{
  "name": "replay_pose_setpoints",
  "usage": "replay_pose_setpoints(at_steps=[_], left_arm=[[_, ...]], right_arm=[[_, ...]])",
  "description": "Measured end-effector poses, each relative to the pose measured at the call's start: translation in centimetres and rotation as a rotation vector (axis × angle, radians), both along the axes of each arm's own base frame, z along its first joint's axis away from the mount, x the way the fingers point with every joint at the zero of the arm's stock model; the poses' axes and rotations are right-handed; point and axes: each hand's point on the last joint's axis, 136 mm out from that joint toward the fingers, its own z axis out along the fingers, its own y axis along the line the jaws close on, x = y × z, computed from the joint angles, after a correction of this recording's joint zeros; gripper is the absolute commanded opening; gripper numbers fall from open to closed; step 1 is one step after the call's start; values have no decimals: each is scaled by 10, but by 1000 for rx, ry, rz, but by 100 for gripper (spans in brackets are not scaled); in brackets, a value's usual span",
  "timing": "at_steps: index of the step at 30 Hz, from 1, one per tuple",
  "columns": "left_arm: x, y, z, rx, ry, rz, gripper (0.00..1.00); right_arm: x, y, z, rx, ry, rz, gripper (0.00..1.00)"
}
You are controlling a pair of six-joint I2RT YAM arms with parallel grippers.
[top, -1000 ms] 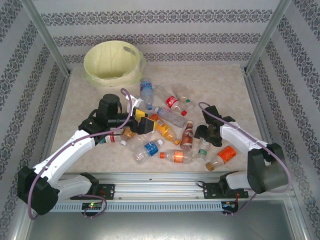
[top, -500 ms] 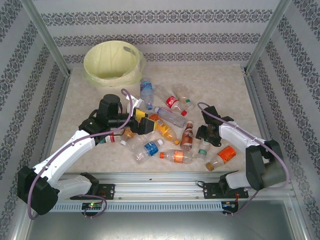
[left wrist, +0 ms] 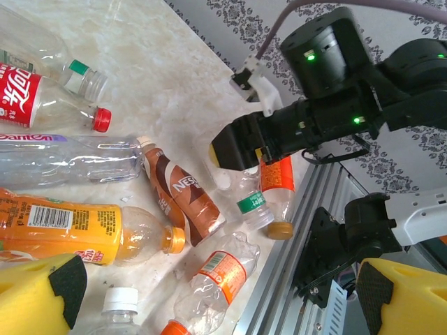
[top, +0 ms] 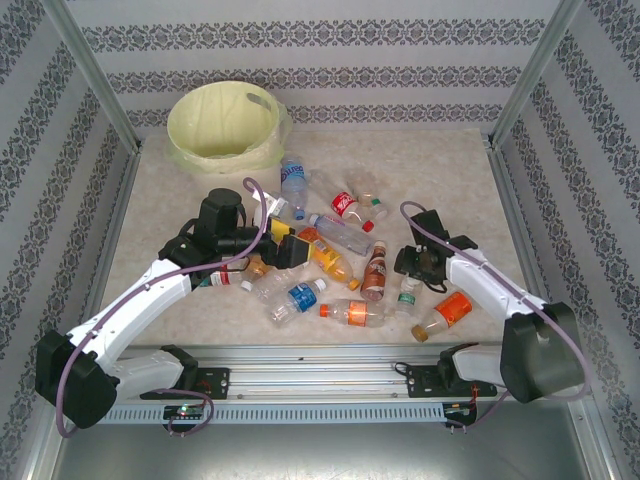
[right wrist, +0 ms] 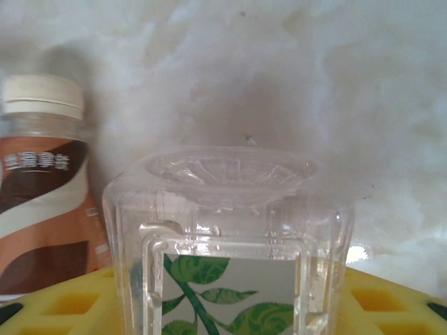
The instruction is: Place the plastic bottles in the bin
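The right claw [top: 410,265] is held low over the counter [top: 440,170], and a clear green-leaf-labelled bottle [right wrist: 230,244] is lodged between its yellow pads [right wrist: 56,307] with its base turned away from the wrist. The pads are seen close on both sides of it, but whether it is actually clamped cannot be told. A brown-labelled bottle [right wrist: 42,202] is laid just to the left of this claw, its white cap pointing outward. The left claw [left wrist: 216,293] is spread fully apart and empty. An orange juice bottle [left wrist: 77,227] is found beside one of its pads, and more plastic bottles [left wrist: 35,98] are scattered ahead of it. The bin [top: 180,135] is set well beyond the left claw, at the counter's far left corner.
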Motion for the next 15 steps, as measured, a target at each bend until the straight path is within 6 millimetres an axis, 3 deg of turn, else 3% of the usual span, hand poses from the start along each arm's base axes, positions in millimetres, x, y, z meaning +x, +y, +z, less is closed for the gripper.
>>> replay_pose_setpoints(at_steps=[6,15], left_arm=[[-1,-2,-6,28,15,15,100],[-24,-28,-22,79,81,9,100]], right_arm=[[2,3,27,27,-76,18,55],[14,16,74,109,-195,46,53]])
